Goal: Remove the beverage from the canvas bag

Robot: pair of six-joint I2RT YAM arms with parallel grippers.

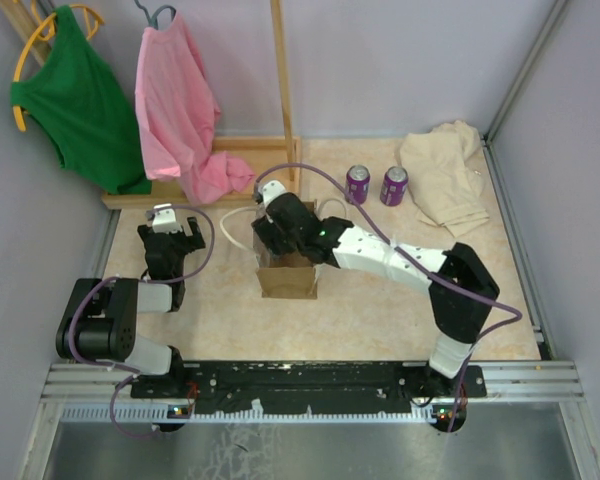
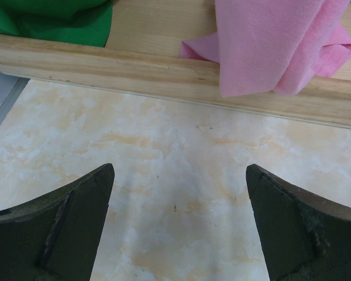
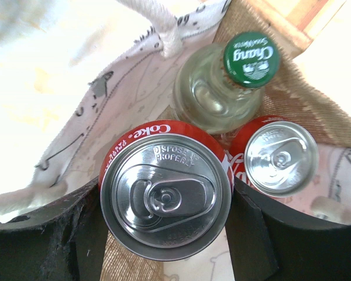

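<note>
Right gripper (image 3: 169, 234): pinching a red Coke can (image 3: 165, 196) by its sides, inside the canvas bag (image 1: 288, 280).
Canvas bag: upright on the surface (image 1: 380, 310); also holds a second can (image 3: 281, 158) and a green-capped bottle (image 3: 222, 93).
Left gripper (image 2: 178, 222): spread, holding nothing.

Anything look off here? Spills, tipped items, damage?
Nothing spilled or damaged. The canvas bag stands upright, and the Coke can between the right gripper's jaws, the second can and the green-capped bottle inside all sit tops up. Only untidiness: the pink shirt droops onto the wooden rack base.
</note>
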